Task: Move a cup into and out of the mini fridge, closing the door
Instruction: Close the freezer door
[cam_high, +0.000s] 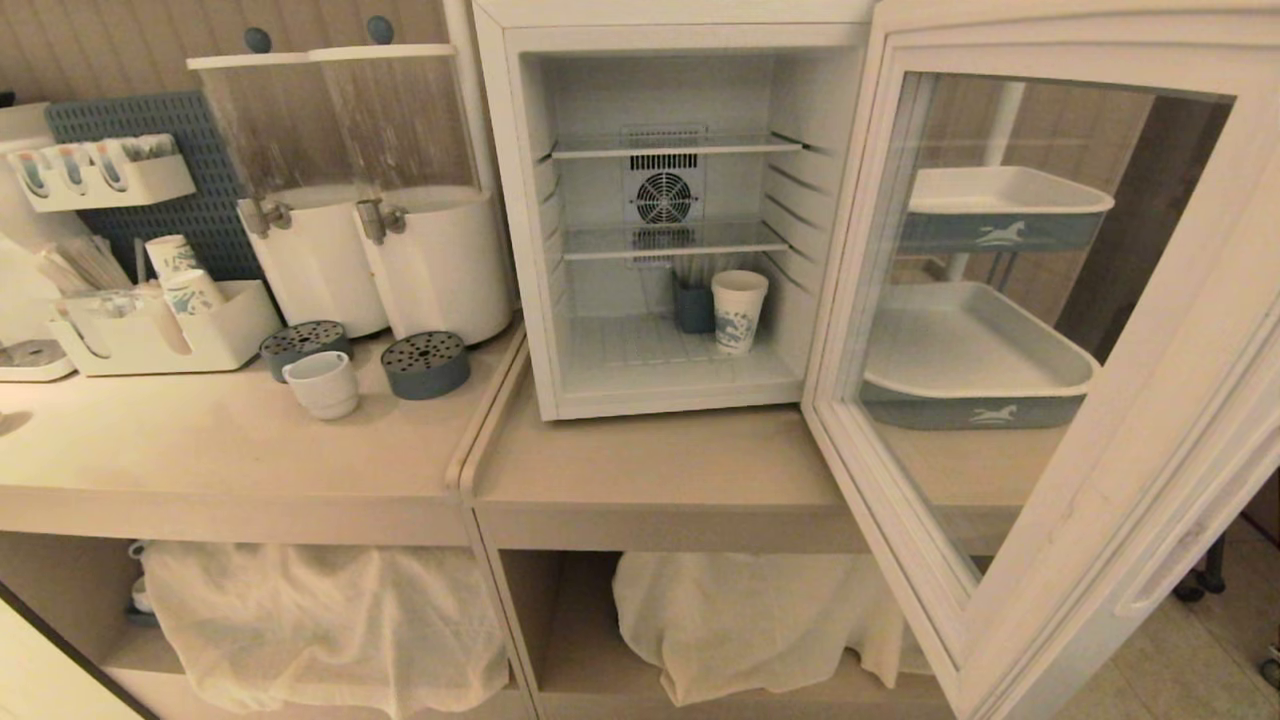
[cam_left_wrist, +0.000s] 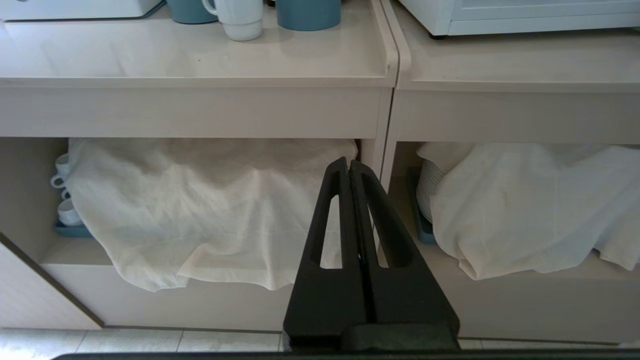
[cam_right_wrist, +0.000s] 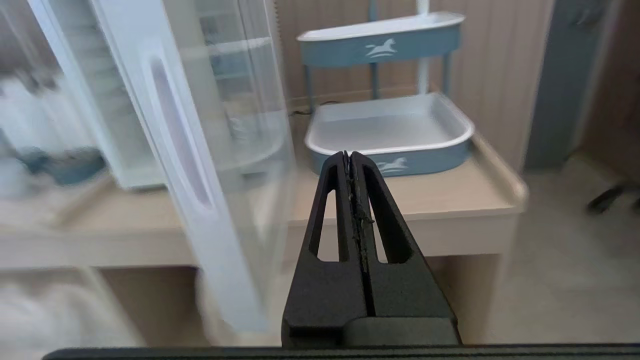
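Observation:
The small white cup (cam_high: 322, 383) stands on the counter, left of the mini fridge (cam_high: 660, 215), between two round blue perforated holders. Its lower part shows in the left wrist view as the cup (cam_left_wrist: 240, 17). The fridge stands open; its glass door (cam_high: 1040, 330) swings out toward me on the right, and the door (cam_right_wrist: 185, 150) with its long recessed handle fills the left of the right wrist view. My left gripper (cam_left_wrist: 348, 162) is shut and empty, low in front of the counter. My right gripper (cam_right_wrist: 348, 156) is shut and empty, beside the door's outer edge. Neither arm shows in the head view.
A patterned paper cup (cam_high: 739, 310) and a dark blue holder (cam_high: 694, 305) stand on the fridge floor. Two white drink dispensers (cam_high: 380, 200) stand behind the cup. A two-tier blue and white tray stand (cam_right_wrist: 390, 130) sits right of the fridge. White cloths (cam_left_wrist: 200, 210) cover the lower shelves.

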